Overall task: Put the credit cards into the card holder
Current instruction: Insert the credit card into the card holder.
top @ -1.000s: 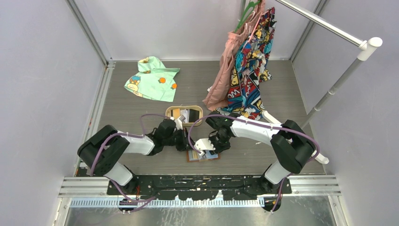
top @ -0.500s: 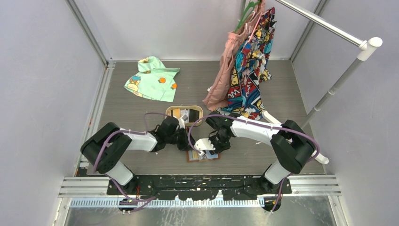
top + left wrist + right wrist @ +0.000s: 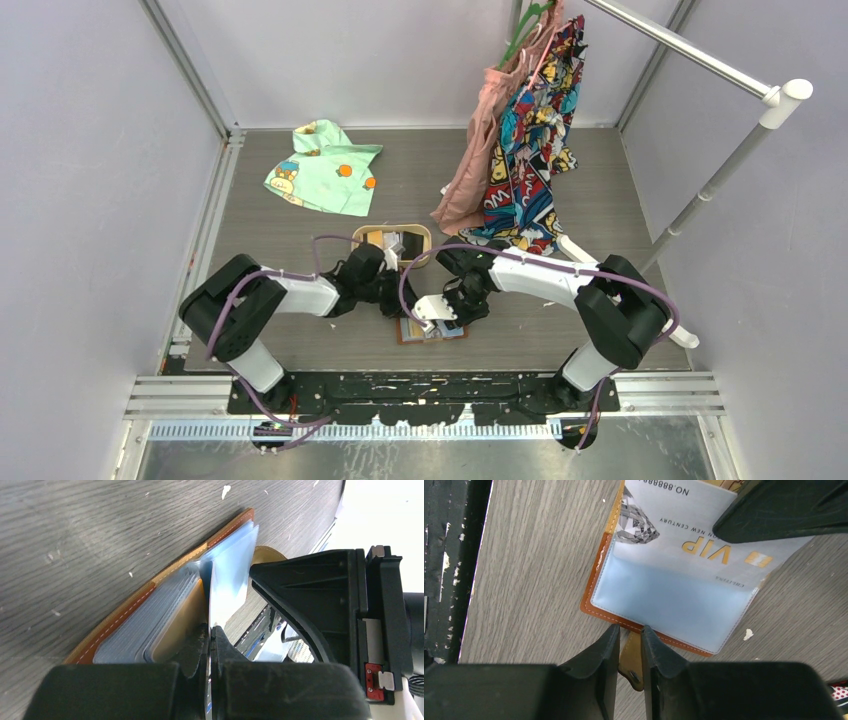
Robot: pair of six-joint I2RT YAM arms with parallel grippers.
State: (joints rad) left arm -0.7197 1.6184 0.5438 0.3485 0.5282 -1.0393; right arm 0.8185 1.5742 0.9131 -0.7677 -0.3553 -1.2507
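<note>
Grey wood-grain tabletop (image 3: 300,230) in a pale-walled booth, with the card holder (image 3: 432,329) lying open at lower centre of the overhead view, between both arms. Mid-insertion, by the look of it: silver card (image 3: 674,540) partway into a clear sleeve (lettering end outside). Left claw (image 3: 210,637) pressed together on that card's edge, wrist laid low and slanted toward the wood, reaching in from the left. Right claw (image 3: 629,642) narrowed onto the holder's snap tab (image 3: 630,662), seemingly pinning the holder, forearm swung in from the right and tipped downward. Next, probably: push the card straight along the sleeve until seated, holder kept steady, then fetch another from the tan tray (image 3: 358,237) just behind.
</note>
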